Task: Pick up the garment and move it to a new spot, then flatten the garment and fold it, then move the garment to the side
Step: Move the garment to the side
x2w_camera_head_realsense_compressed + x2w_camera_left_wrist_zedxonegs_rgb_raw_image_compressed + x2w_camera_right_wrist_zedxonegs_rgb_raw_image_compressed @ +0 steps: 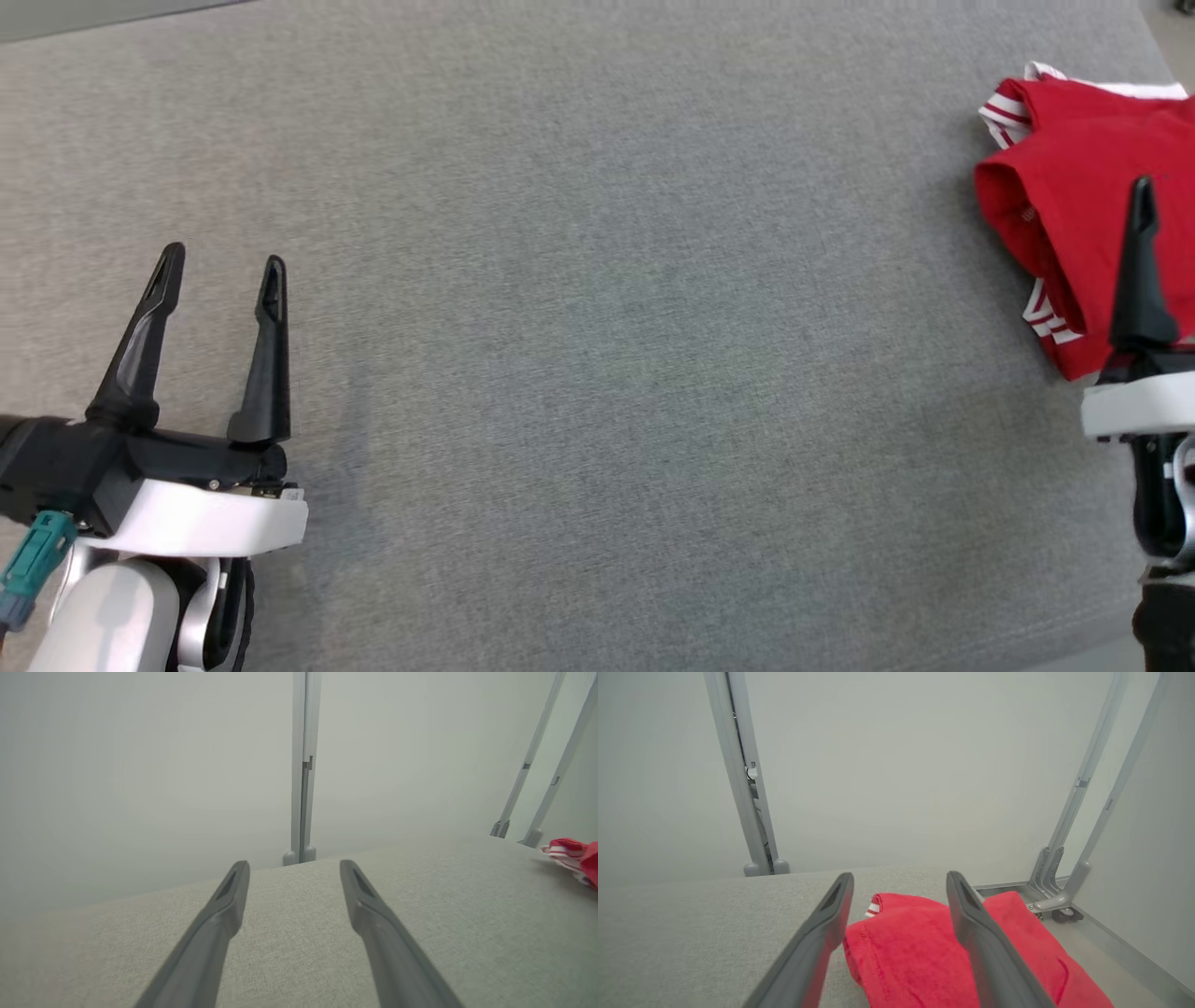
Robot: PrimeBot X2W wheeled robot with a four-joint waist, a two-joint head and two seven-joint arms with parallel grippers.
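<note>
Where the grey surface ends, we find the folded red garment directly under and ahead of the right gripper, long side roughly along its fingers. Left gripper: well apart from it, spread, empty. Head view gives one right finger; right wrist view gives both, spread wide, cloth lying loose beneath. We judge the right arm nearer, should the garment need nudging.

Soft, even light is seen; a faint shadow is cast beside the left hand; wrist views are hazed.
</note>
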